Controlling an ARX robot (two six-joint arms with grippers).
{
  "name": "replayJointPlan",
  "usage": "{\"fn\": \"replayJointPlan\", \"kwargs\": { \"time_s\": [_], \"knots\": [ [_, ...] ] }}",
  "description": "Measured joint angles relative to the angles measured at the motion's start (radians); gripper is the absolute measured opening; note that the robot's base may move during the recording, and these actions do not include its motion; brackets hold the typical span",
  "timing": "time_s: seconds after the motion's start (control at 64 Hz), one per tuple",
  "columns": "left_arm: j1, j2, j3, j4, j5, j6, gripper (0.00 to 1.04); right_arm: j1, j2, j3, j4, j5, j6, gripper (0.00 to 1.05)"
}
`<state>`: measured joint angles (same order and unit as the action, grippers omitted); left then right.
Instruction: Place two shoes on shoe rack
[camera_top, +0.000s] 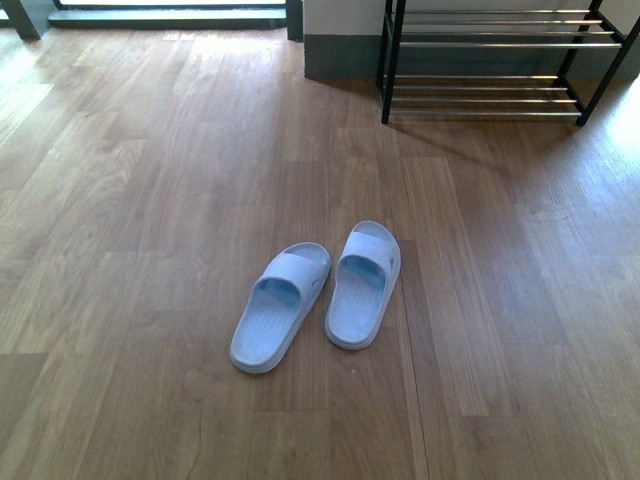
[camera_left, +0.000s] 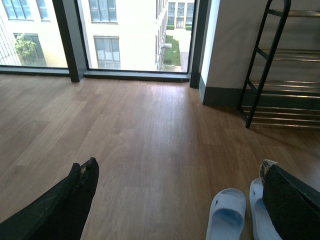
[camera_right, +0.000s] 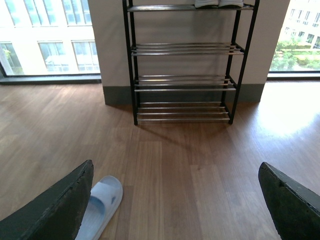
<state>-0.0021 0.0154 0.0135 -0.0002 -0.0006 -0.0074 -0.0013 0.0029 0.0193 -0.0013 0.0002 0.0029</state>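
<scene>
Slides (camera_left: 227, 212) ahead of splayed left pincer (camera_left: 176, 167)

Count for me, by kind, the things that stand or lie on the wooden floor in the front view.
pale blue slides: 2
shoe rack: 1
Total: 3

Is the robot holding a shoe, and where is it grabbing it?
Nothing is held. The left tool and right tool are open and empty; both slides lie on the floor.
</scene>
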Motion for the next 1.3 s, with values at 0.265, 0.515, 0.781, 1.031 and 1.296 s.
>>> {"fn": "replayJointPlan", "kwargs": {
  "time_s": [0.265,0.515,0.781,1.031,1.296],
  "knots": [
    [0.000,0.000,0.000,0.000,0.002,0.000,0.95,0.000,0.000,0.000,0.000,0.002,0.000,0.96],
    [0.000,0.000,0.000,0.000,0.001,0.000,0.95,0.000,0.000,0.000,0.000,0.002,0.000,0.96],
    [0.000,0.000,0.000,0.000,-0.002,0.000,0.95,0.045,0.214,0.005,0.117,-0.292,-0.019,0.96],
    [0.000,0.000,0.000,0.000,0.001,0.000,0.95,0.477,1.339,0.235,0.781,0.028,0.118,0.96],
    [0.000,0.000,0.000,0.000,0.000,0.000,0.95,0.525,2.361,0.716,0.716,0.200,0.204,0.96]
  ]
}}
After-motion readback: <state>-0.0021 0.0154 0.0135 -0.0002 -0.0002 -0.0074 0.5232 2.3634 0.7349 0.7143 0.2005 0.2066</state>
